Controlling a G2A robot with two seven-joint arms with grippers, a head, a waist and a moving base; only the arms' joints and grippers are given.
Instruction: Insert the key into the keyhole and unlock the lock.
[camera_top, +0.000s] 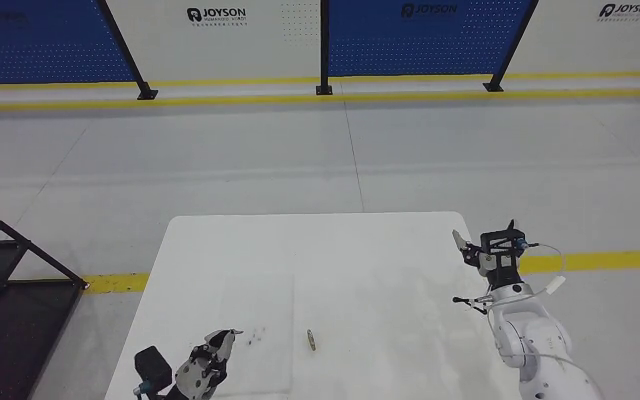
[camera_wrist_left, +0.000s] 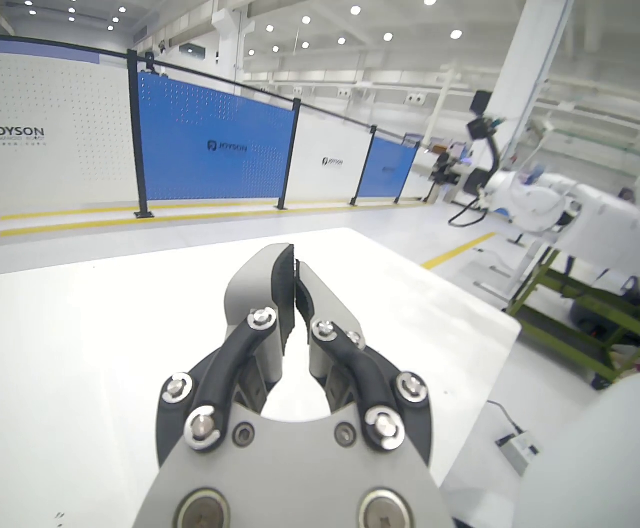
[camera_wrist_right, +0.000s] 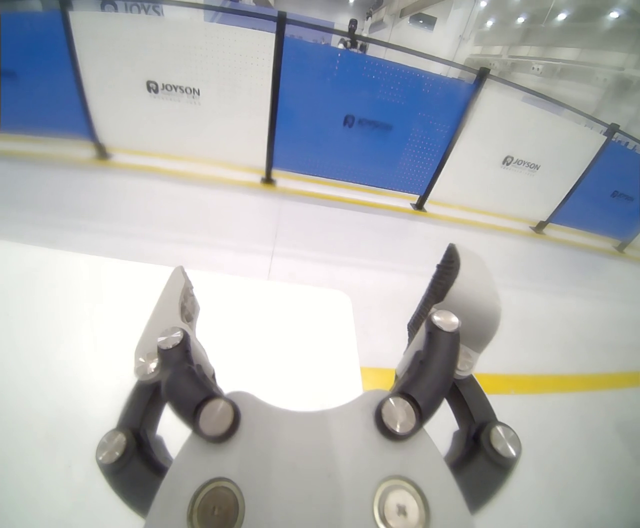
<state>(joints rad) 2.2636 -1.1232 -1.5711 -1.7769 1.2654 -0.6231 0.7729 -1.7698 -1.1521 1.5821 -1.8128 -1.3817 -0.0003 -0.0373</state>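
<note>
A white table (camera_top: 400, 260) stands on a pale grey floor. Near its near edge lies a small slim object (camera_top: 311, 340) (too small to tell whether it is a key), with a few dark specks (camera_top: 255, 333) just beside it. The left gripper (camera_top: 228, 338) sits over the table's near left part, close to the specks. The right gripper (camera_top: 472, 250) is at the table's right edge, well apart from the object. Blue and white fence panels (camera_top: 420, 35) stand behind yellow floor lines (camera_top: 300, 100).
</note>
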